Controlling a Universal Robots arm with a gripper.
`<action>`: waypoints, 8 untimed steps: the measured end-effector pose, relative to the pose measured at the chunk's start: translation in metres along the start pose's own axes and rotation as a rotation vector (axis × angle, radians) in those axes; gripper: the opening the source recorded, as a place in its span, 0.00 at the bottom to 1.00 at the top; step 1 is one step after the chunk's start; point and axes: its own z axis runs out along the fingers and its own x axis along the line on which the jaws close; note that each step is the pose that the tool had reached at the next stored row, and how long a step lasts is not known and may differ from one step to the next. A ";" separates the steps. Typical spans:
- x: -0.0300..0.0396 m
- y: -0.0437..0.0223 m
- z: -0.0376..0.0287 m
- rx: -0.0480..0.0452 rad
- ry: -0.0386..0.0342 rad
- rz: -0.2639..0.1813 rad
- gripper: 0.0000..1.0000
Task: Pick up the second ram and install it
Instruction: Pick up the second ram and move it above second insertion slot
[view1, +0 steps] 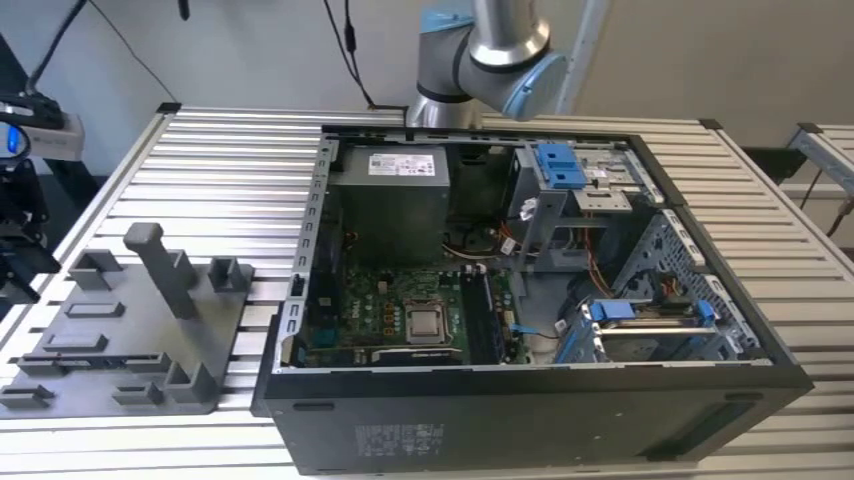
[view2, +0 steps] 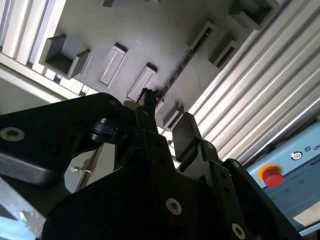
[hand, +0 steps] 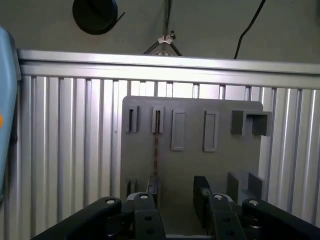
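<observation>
Second ram edge-on in tray; tool cropped.

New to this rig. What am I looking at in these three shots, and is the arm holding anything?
This is one robot arm mounted at a slatted metal table. The exterior view looks down on an open computer case, with a grey tray on that view's left. The two wrist views come from cameras riding on the arm. They look past its two-fingered hand at that tray. The thin dark strip held on edge in the tray is the second ram, a memory stick. The hand faces the tray, open, with nothing in it. The second wrist view also catches a red stop button.
</observation>
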 end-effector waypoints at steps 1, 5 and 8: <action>0.0000 0.0002 0.0018 0.0006 0.0000 0.000 0.42; 0.0004 0.0004 0.0091 0.0019 -0.0002 -0.002 0.42; 0.0008 0.0004 0.0145 0.0023 0.0000 -0.004 0.42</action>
